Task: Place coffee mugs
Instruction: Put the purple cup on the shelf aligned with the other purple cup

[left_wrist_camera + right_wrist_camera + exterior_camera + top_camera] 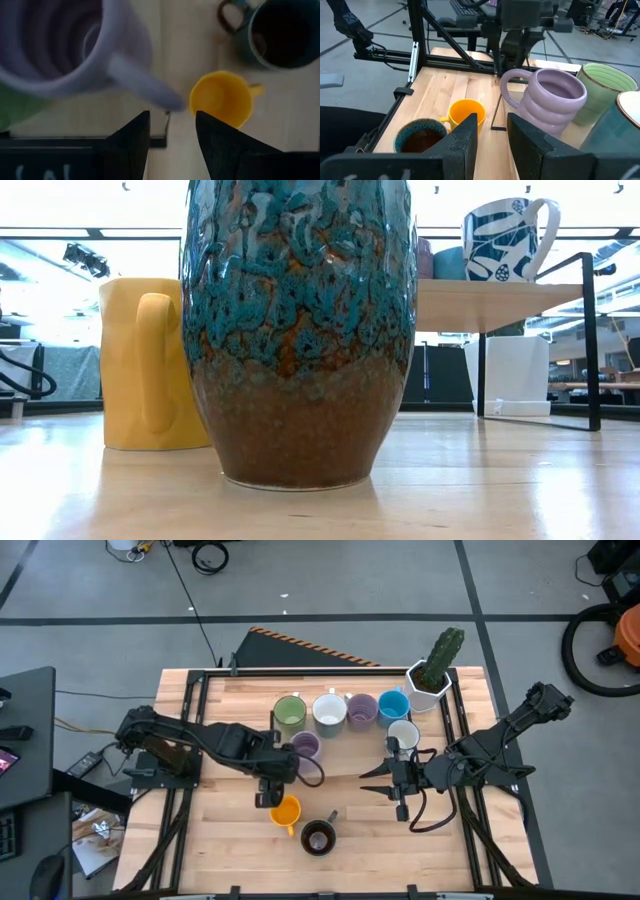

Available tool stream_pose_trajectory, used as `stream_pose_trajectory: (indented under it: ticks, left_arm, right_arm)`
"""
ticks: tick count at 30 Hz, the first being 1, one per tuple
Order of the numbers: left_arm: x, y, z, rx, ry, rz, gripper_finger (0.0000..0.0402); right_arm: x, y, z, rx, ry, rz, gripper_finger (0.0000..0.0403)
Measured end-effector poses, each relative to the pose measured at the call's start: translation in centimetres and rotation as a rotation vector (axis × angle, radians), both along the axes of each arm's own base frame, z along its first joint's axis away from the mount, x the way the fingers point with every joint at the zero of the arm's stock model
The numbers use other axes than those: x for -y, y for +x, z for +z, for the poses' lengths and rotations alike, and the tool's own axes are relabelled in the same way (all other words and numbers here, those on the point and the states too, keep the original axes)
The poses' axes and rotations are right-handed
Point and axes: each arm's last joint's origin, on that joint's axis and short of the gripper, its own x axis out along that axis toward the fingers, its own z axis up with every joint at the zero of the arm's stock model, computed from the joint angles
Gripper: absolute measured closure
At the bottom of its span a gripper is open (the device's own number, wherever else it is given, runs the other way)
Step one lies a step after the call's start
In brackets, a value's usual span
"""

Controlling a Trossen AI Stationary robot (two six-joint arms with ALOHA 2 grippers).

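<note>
Green (290,712), white (329,710), lavender (361,710) and blue (393,705) mugs stand in a row on a raised wooden shelf, with a white-grey mug (403,733) near them. A second lavender mug (547,97) stands at the shelf's left front, its handle (150,90) pointing at my left gripper (172,135). That gripper is open just off the handle, above the orange mug (220,100). The orange mug (285,810) and the dark brown mug (318,837) stand on the table. My right gripper (492,132) is open and empty, level, at the right part of the shelf's front edge.
A white hexagonal pot with a cactus (430,680) stands at the shelf's far right corner. The shelf's thin black legs (497,110) stand at its left and right ends. In the low view the dark brown mug (300,330) fills the front, with the orange mug (150,365) beside it.
</note>
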Motion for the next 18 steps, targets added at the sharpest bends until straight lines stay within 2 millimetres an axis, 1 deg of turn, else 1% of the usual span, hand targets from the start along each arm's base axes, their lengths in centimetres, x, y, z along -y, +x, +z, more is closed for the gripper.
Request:
stream_pose_trajectory:
  ticks: [8, 18]
  left_arm:
    - [0.5, 0.8, 0.2, 0.078, -0.06, -0.014, 0.0237]
    - [0.7, 1.6, 0.6, 0.167, -0.071, -0.043, 0.0237]
  right_arm:
    - [0.0, 0.0, 0.0, -0.001, 0.0, 0.0, 0.0291]
    - [0.0, 0.0, 0.0, -0.001, 0.0, 0.0, 0.0291]
